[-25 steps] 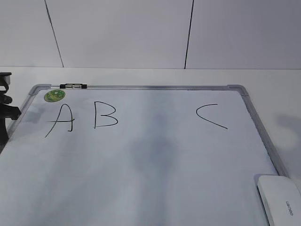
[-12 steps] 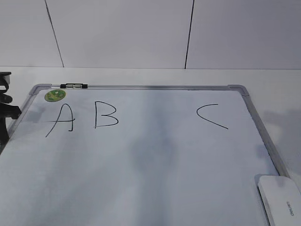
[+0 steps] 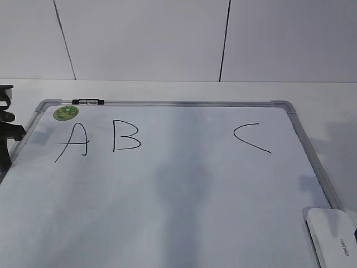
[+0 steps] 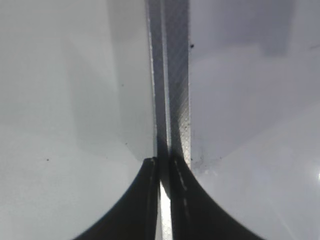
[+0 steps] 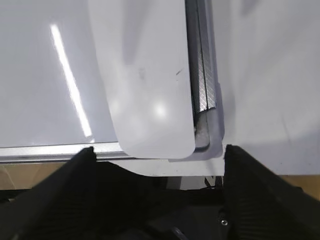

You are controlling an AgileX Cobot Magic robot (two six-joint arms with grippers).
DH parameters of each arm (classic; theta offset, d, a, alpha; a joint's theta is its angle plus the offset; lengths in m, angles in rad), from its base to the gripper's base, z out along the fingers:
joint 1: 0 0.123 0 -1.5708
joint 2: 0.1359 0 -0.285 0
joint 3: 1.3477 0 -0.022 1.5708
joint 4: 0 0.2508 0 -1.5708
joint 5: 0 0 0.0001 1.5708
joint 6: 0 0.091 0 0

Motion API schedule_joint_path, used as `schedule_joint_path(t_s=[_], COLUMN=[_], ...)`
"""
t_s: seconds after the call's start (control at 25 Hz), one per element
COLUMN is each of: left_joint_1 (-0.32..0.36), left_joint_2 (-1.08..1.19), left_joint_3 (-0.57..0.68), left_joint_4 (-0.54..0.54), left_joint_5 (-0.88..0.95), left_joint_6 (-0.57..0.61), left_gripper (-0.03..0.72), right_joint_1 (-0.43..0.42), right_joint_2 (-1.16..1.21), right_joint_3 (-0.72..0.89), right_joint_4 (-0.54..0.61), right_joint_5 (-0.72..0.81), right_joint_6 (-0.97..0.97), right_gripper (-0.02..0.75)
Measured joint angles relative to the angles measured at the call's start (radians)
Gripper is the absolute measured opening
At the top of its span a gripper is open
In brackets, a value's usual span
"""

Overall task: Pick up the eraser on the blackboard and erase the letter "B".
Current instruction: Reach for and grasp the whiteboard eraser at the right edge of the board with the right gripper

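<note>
The blackboard [image 3: 184,218] is a white board with a silver frame, lying flat. The letter "B" [image 3: 126,135] is drawn between an "A" [image 3: 73,142] and a "C" [image 3: 251,138]. The eraser [image 3: 332,238], a white rounded block, lies on the board's near right corner. In the right wrist view the eraser [image 5: 145,75] lies just ahead of my right gripper [image 5: 159,150], which is open wide and empty above the board's corner. My left gripper [image 4: 164,162] is shut on the board's frame [image 4: 177,75] at the left edge [image 3: 6,134].
A small black-and-silver marker [image 3: 88,102] lies on the board's far frame beside a round green sticker [image 3: 65,113]. The board rests on a white table [image 3: 329,95] before a white panelled wall. The table's front edge shows under the right gripper.
A shadow has spread down over the board's right edge and the eraser. The left gripper, the letters and the eraser have stayed in place.
</note>
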Motion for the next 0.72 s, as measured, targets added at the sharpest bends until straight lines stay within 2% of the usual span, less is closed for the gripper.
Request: schedule_joint_path(t_s=[0.48,0.72], left_joint_1=[0.002,0.002], left_joint_2=[0.0,0.0], left_joint_3=[0.0,0.0], left_joint_4=[-0.004,-0.004], left_joint_5=[-0.002,-0.004], left_joint_6=[0.0,0.0], left_gripper=[0.018,0.018], right_joint_1=[0.004,0.083], right_joint_2=[0.177,0.188], right_joint_3=[0.0,0.0], right_joint_4=[0.03,0.009], right_joint_5=[-0.117,-0.169], right_joint_6=[-0.04,-0.058], right_gripper=[0.617,0.617])
